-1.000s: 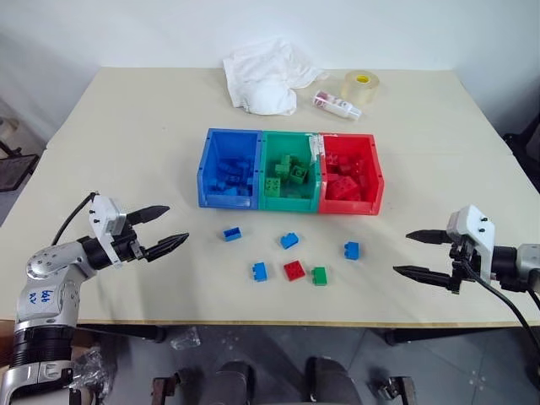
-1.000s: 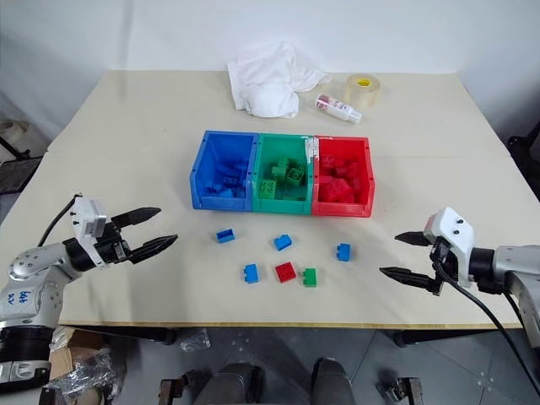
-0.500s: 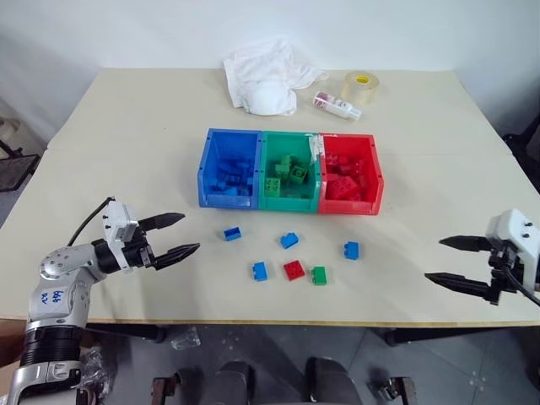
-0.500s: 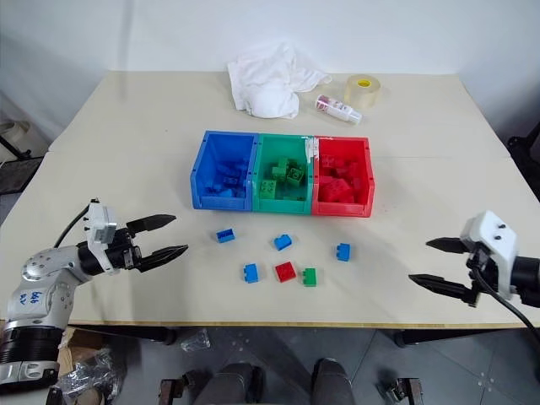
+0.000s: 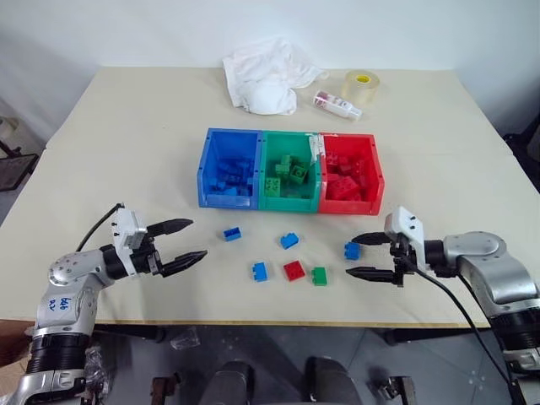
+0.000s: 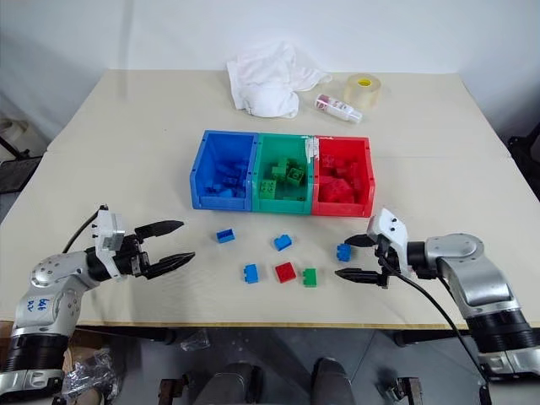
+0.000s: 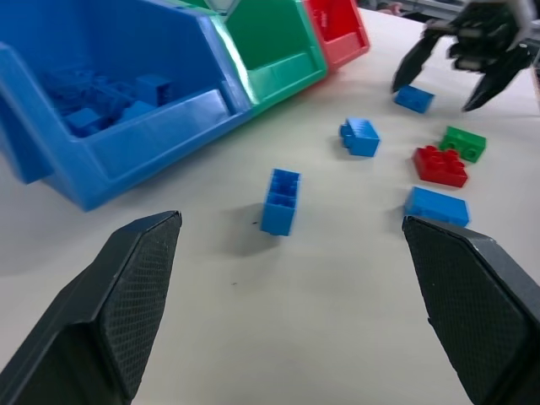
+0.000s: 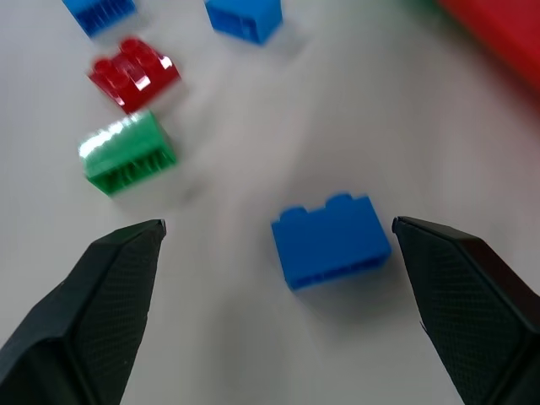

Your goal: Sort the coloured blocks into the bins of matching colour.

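Observation:
Three joined bins stand mid-table: blue, green and red, each holding blocks of its own colour. In front of them lie loose blocks: blue ones, a red one and a green one. My right gripper is open, and its fingertips stand either side of another blue block without touching it. Off to the left of the loose blocks, my left gripper is open and empty; the nearest blue block lies just ahead of it.
At the table's far side lie a crumpled white cloth, a roll of clear tape and a small bottle on its side. The table's front edge runs close in front of the loose blocks.
My right gripper first swung out to the right, then came in leftwards and down to the rightmost blue block. The left gripper edged slightly towards the blocks. No block has moved.

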